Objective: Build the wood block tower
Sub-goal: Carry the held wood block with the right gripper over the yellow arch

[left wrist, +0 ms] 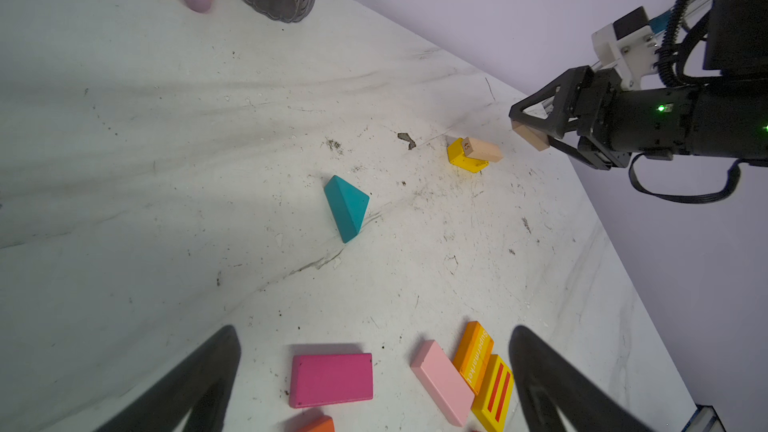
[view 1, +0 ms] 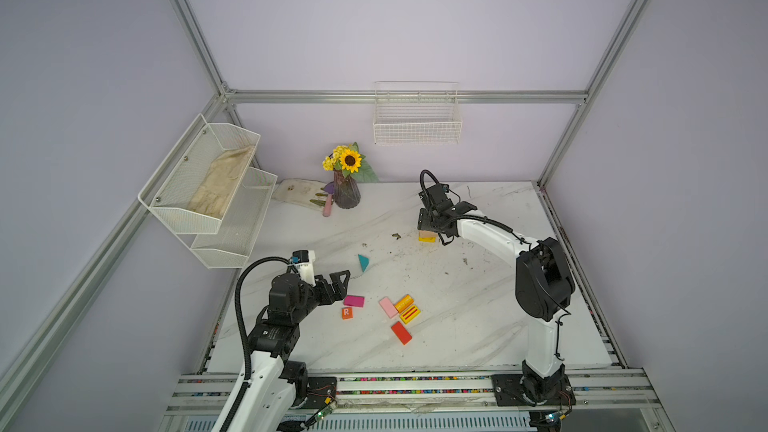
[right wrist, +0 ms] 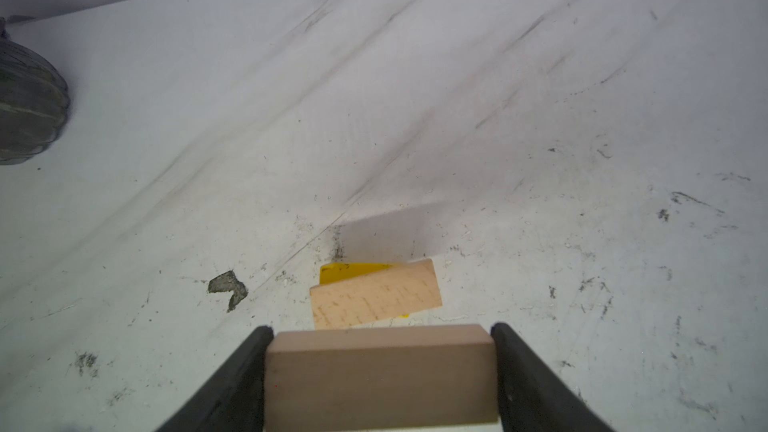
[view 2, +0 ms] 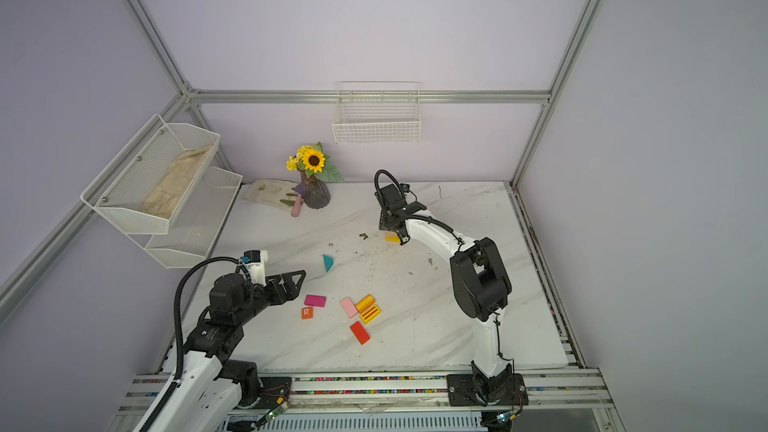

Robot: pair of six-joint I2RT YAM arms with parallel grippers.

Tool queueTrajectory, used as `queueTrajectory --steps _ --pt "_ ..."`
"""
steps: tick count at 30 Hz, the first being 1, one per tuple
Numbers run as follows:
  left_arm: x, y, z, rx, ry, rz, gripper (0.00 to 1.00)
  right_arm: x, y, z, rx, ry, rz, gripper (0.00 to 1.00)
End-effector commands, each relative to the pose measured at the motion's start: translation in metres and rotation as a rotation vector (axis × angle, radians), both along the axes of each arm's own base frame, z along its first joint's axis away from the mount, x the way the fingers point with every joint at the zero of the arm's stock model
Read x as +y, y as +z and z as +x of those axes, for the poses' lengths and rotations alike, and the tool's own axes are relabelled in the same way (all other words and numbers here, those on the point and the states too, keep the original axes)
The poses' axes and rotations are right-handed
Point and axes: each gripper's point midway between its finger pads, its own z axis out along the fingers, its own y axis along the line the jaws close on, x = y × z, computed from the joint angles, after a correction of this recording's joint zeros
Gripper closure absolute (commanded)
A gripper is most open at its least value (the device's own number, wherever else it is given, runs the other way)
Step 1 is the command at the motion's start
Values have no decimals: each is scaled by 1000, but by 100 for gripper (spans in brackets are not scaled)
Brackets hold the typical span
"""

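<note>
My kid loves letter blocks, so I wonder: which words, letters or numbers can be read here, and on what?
"R": on the orange cube.
"Supermarket": along the orange slab, left wrist view.
"45": on the end of the tan block lying on the yellow block.
Small print on the left arm: too small to read.

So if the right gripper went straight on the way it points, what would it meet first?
Probably the tan block lying on the yellow block, just ahead of the right gripper; the held block would touch it first. Depth is unclear.
</note>
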Motion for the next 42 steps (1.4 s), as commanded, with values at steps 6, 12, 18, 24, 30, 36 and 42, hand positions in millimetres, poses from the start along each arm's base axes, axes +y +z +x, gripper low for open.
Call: queueTrajectory --steps 6,12,18,24,30,36,42 --pt "-3 -6 3 -10 -18 -5 0 -6 -10 6 42 -40 -58 62" --pt "0 -5 0 -20 0 -2 0 2 -12 15 33 48 -88 40" --pt "2 -2 -3 -39 8 -3 0 13 -16 19 51 129 -65 36" --pt "2 -4 -3 -30 7 -3 0 11 -25 18 74 146 -95 36" --pt "1 -5 -2 -26 7 -5 0 7 -27 17 80 162 -122 35" --pt "2 -5 -3 -24 7 -4 0 1 -28 17 86 191 -181 35" --pt "2 -5 -2 -24 10 -4 0 -3 -33 17 95 196 -193 35"
